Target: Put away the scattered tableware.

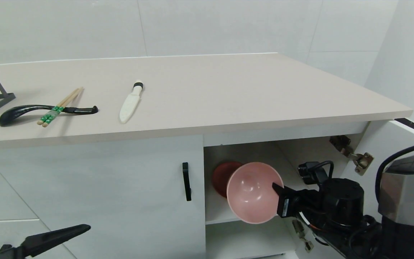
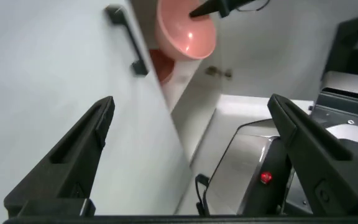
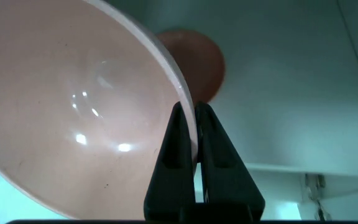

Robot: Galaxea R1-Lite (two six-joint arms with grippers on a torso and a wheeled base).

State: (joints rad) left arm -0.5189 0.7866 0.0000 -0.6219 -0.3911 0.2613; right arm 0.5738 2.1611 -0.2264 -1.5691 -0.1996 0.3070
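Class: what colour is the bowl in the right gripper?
The bowl is pale pink, clearest in the right wrist view.

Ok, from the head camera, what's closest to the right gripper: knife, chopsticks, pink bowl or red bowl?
1. Pink bowl: its rim is in the right gripper jaws.
2. Red bowl: just behind, on the cupboard shelf.
3. White knife: up on the counter.
4. Chopsticks: farther left on the counter.

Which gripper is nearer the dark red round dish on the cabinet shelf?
Right. The right gripper, gripping the pink bowl, sits just in front of the dark red dish; the left gripper hangs open before the closed white cabinet door, farther left.
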